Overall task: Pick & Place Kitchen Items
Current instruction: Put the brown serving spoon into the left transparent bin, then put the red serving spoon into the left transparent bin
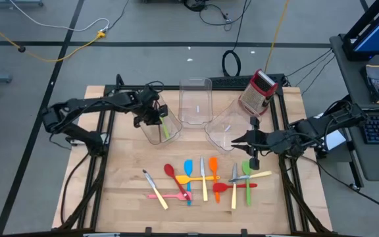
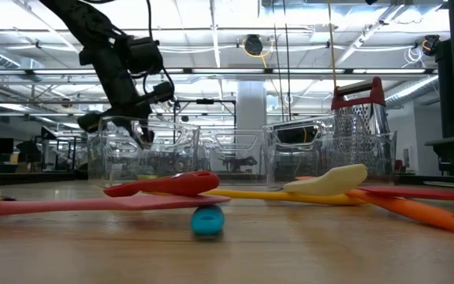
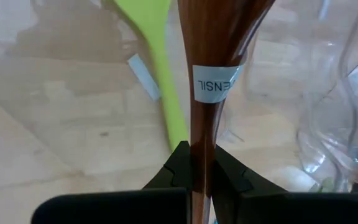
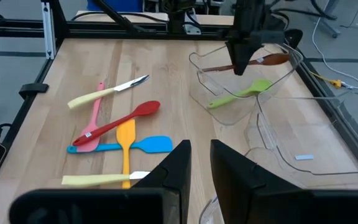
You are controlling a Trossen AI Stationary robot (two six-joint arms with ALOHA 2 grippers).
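My left gripper point(image 3: 202, 163) clamps a brown wooden spoon point(image 3: 213, 74) over the far-left clear plastic bin point(image 1: 155, 128); my right gripper point(image 4: 195, 163) waits, jaws narrowly parted.

My rig: two dark, matte-black jointed arms of slim links and bulkier joint housings, black cables running along them. Each ends in a two-fingered tool, left tool point(image 1: 151, 115), right tool point(image 1: 254, 140), with flat black angular fingers point(image 4: 178, 167) on a broad black crossbar
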